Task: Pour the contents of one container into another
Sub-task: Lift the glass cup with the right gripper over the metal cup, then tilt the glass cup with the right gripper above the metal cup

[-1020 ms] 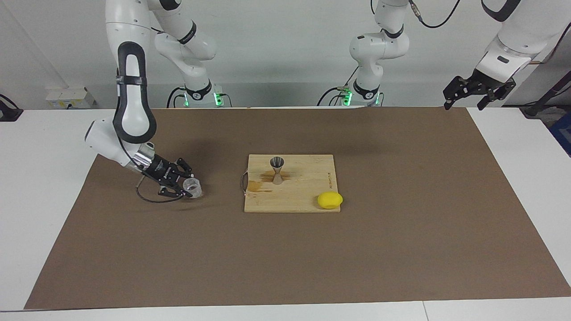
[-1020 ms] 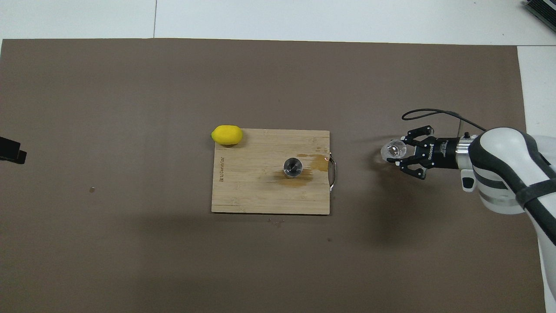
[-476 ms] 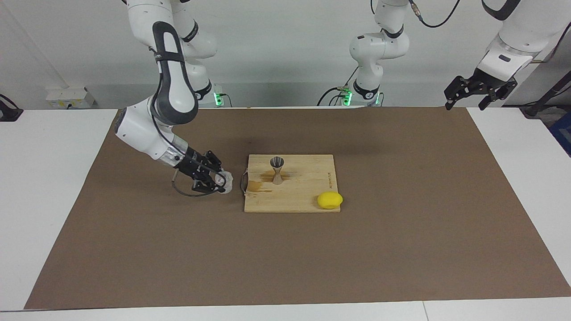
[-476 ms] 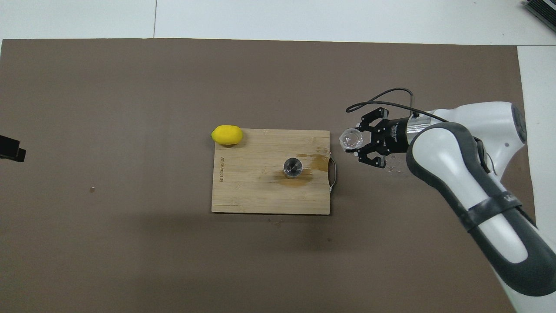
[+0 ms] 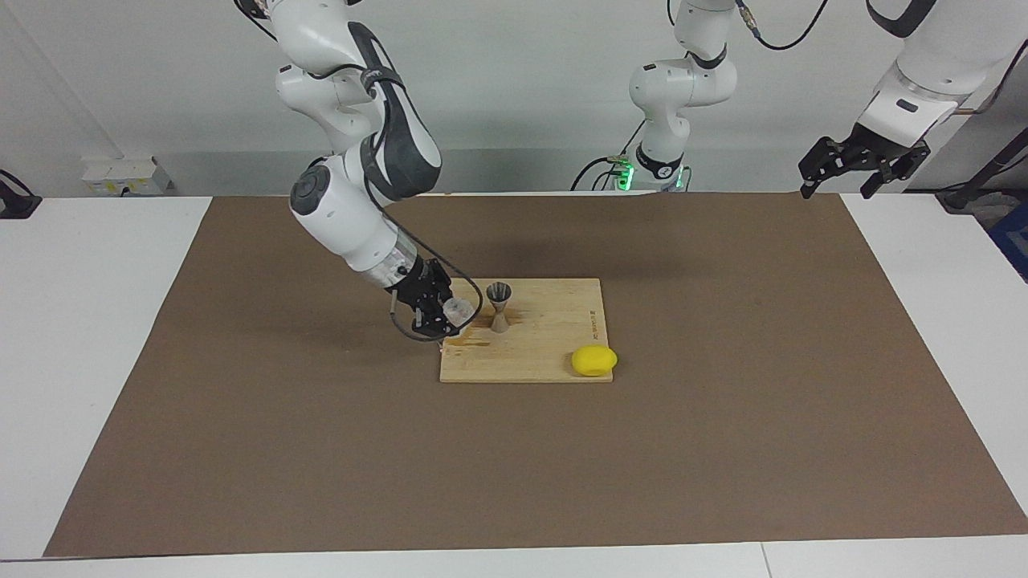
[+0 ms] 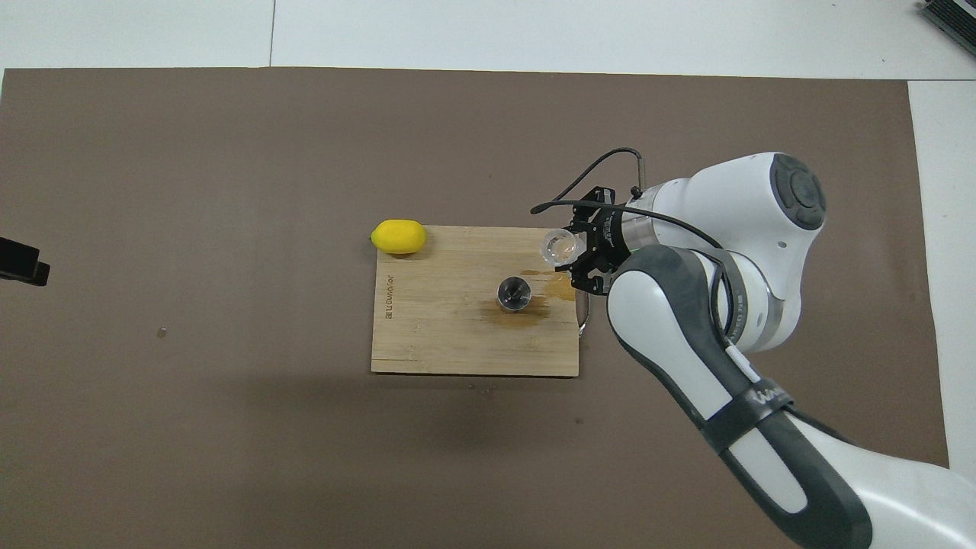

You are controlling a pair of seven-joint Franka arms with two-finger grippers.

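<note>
The clear cup (image 5: 458, 309) (image 6: 560, 245) hangs just over the handle end of the wooden cutting board (image 5: 554, 325) (image 6: 442, 335), with my right gripper (image 5: 446, 313) (image 6: 573, 252) shut on it. Close beside the cup, the grey metal jigger (image 5: 499, 306) (image 6: 513, 293) stands upright on the board, its mouth facing up. Cup and jigger stay a small gap apart. My left gripper (image 5: 837, 186) waits open, raised over the mat's corner at the left arm's end; only a dark tip of the left gripper (image 6: 19, 263) shows in the overhead view.
A yellow lemon (image 5: 594, 360) (image 6: 398, 236) lies at the board's corner toward the left arm's end. A wet stain (image 6: 553, 286) marks the board between the jigger and the metal handle (image 6: 584, 305). A brown mat (image 5: 723, 449) covers the table.
My right arm has carried the clear cup across the mat toward the board, from well off it to over its handle end, close to the jigger. The left arm barely moved.
</note>
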